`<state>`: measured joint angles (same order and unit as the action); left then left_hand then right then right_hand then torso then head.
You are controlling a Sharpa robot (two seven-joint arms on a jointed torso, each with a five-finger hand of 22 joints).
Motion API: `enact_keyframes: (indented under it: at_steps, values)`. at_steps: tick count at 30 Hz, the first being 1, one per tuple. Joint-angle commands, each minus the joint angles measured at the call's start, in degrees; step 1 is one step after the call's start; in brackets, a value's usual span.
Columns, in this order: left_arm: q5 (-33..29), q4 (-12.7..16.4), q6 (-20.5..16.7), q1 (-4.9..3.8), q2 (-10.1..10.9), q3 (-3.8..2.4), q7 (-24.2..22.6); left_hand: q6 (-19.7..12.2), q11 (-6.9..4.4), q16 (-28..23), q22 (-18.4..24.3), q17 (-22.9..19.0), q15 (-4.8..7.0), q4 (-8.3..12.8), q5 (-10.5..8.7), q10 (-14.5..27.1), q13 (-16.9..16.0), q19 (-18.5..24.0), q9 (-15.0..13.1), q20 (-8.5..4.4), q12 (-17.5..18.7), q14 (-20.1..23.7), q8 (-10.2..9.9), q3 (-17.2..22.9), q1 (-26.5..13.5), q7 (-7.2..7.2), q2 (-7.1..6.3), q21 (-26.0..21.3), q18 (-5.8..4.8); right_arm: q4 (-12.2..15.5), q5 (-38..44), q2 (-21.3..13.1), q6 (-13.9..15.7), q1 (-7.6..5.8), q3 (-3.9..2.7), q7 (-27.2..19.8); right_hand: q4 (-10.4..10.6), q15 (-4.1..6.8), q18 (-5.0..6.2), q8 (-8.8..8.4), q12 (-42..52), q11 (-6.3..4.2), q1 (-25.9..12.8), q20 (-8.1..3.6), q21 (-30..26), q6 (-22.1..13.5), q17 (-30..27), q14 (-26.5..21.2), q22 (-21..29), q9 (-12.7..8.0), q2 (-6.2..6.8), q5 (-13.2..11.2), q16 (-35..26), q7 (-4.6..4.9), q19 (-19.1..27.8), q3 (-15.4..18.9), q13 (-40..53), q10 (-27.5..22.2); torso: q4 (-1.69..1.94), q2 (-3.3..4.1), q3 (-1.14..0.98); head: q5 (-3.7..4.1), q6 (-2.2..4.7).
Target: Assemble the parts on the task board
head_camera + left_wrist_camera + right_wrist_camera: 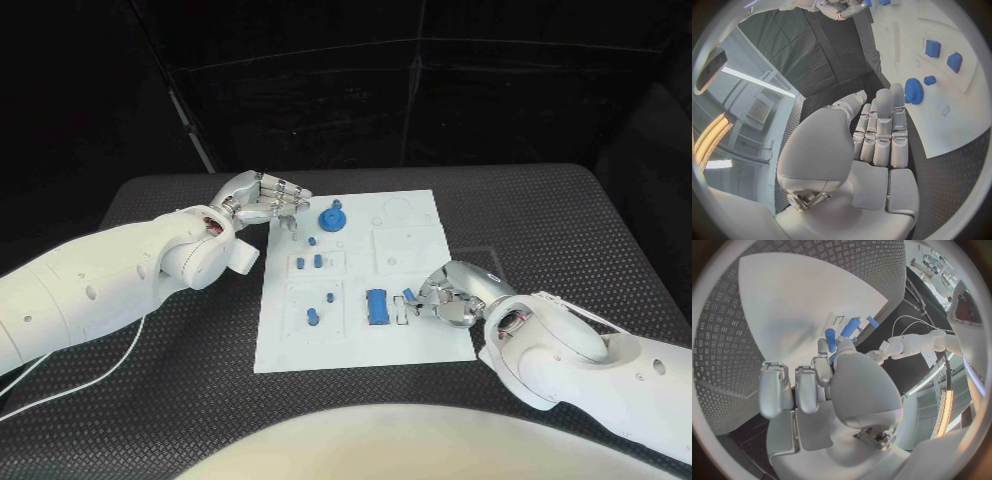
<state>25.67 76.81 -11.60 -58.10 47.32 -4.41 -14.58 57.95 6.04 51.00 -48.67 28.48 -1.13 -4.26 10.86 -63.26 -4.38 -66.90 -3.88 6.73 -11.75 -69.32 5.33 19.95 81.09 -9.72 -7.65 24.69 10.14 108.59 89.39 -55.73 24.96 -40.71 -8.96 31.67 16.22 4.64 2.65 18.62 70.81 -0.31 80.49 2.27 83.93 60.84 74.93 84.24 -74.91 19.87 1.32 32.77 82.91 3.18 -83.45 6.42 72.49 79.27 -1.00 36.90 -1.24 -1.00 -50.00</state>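
Note:
The white task board (378, 345) lies in the middle of the black table. On its far part stands a blue gear (335, 217) (912, 91), with a small blue piece (929, 80) beside it. Two small blue blocks (309, 263) sit in a recess at mid-board, and two more blue pieces (320, 308) lie nearer. My left hand (264, 195) (879, 135) hovers at the board's far left corner, fingers stretched out side by side, holding nothing. My right hand (450, 295) (826, 385) is at the board's near right edge and pinches a small blue part (408, 295) (831, 336) between thumb and finger, next to a long blue block (376, 305) (849, 327).
The board's right half has bare white recesses (401, 248) and a round outline (398, 210). Black textured table (548, 230) surrounds the board on all sides. A thin white cable (87, 375) trails from my left arm over the table's near left.

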Motion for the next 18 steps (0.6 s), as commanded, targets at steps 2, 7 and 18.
enact_keyframes:
  at_steps: [2, 7, 18]
  values:
    - [-0.3, 0.2, 0.3, -0.07, 0.0, -0.06, -0.8, 0.2, 0.02, -0.4, 0.1, -0.1, -0.05, 0.0, -0.27, 0.5, 0.0, 0.1, 0.0, 0.13, -0.4, 0.5, 0.3, -0.1, 0.0, -0.25, 0.64, -0.3, 0.27, -0.6, -3.3, 0.8, -2.0, -0.08, 0.0, -0.7, 0.3, -0.21, -0.34, -0.24, -0.2, -0.56, -0.5, -0.12, 0.2, 0.2, 3.6, 3.7, -6.7, 0.0, -0.06, 0.2, 0.2, 0.28, -0.2, -0.1, -0.1, 0.8, 0.11, 0.03, 0.02, 0.01, 0.0]
    - [-0.3, 0.3, 0.1, -0.07, 0.0, -0.06, -0.8, 0.2, 0.02, -0.4, 0.1, -0.1, -0.05, 0.0, -0.27, 0.5, 0.0, 0.1, 0.0, 0.13, -0.4, 0.5, 0.3, -0.1, 0.0, -0.25, 0.65, -0.3, 0.27, -1.4, -4.0, 1.8, -4.2, -0.08, 0.0, 0.1, 0.3, -0.22, -0.25, -0.28, -0.5, -0.53, -0.6, -0.12, -0.1, 0.2, 3.3, 3.6, -6.4, -0.1, -0.07, 0.1, 0.0, 0.31, 0.1, -0.1, -0.3, 0.6, 0.02, 0.06, -0.02, -0.2, 0.0]
    - [-0.3, 0.3, 0.2, -0.07, 0.0, -0.06, -0.9, 0.2, 0.03, -0.4, 0.1, -0.1, -0.06, 0.0, -0.26, 0.5, 0.0, 0.1, 0.0, 0.13, -0.4, 0.5, 0.3, -0.1, 0.0, -0.26, 0.68, -0.3, 0.26, -2.1, -4.1, 2.9, -5.2, -0.08, 0.0, 0.8, 0.4, -0.3, -0.25, -0.41, -0.5, -0.45, -1.6, -0.06, -0.1, 0.3, 3.3, 3.6, -6.4, 0.0, -0.23, -0.7, 0.0, 0.38, 0.1, 0.1, -0.2, 0.6, -0.04, -0.07, -0.02, -0.32, 0.0]
